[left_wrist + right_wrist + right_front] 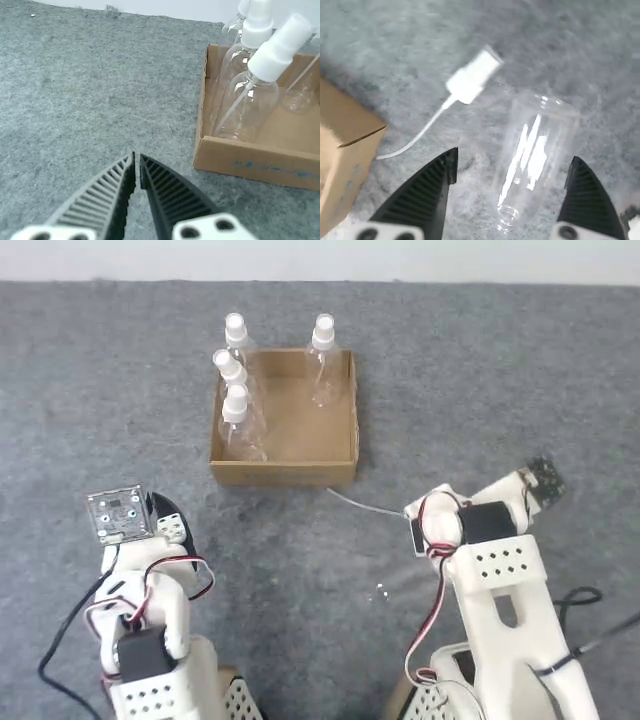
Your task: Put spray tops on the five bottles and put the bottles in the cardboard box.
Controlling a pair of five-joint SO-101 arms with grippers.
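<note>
Grey felt [120, 390] covers the table. On it an uncapped clear bottle [532, 150] lies on its side, with a loose spray top [470, 80] just beside it, its thin tube trailing toward the cardboard box [285, 472]. The right gripper [514, 157] hangs over this bottle, jaws spread wide to either side of it and gripping nothing. Four capped bottles [241, 420] stand upright in the box. The left gripper [137, 167] sits near the box's front corner, jaws almost together and empty.
</note>
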